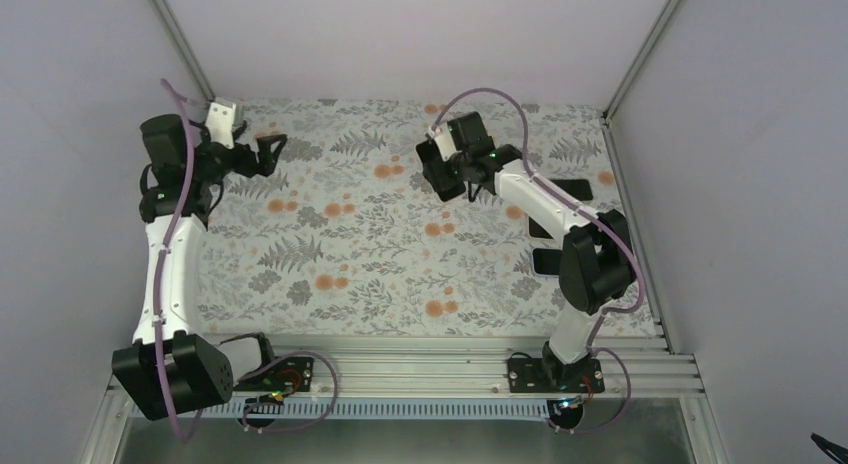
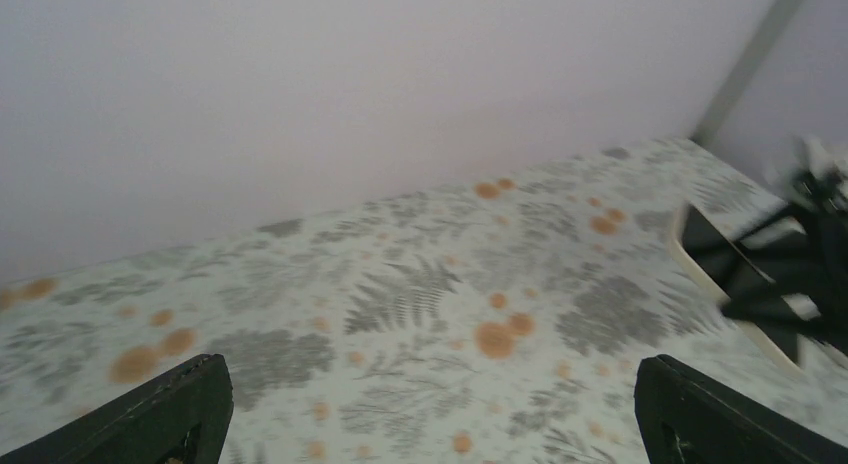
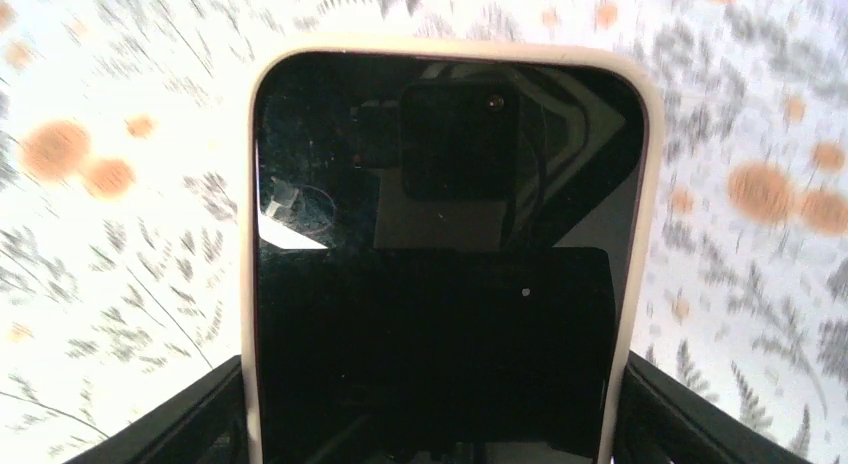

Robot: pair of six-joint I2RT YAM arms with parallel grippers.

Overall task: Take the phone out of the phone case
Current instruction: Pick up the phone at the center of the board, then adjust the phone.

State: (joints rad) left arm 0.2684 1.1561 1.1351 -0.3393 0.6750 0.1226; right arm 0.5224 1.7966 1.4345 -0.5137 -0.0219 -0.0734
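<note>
Robot lab test cell: plain white walls [image 1: 420,44] on metal posts [image 1: 640,54]; left arm [image 1: 165,274] and right arm [image 1: 590,264] bolted to slotted rail [image 1: 420,369]; floral cloth [image 1: 380,254] spread below.

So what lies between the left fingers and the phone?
Only bare floral tablecloth, in the top and left wrist views, between the left fingers and the phone.

In my right pincer [image 3: 432,424] I saw the phone [image 3: 430,284], glossy mirror-like glass, rimmed by a smooth matt case [image 3: 648,184]; beneath it, matt printed cloth [image 3: 120,234].
</note>
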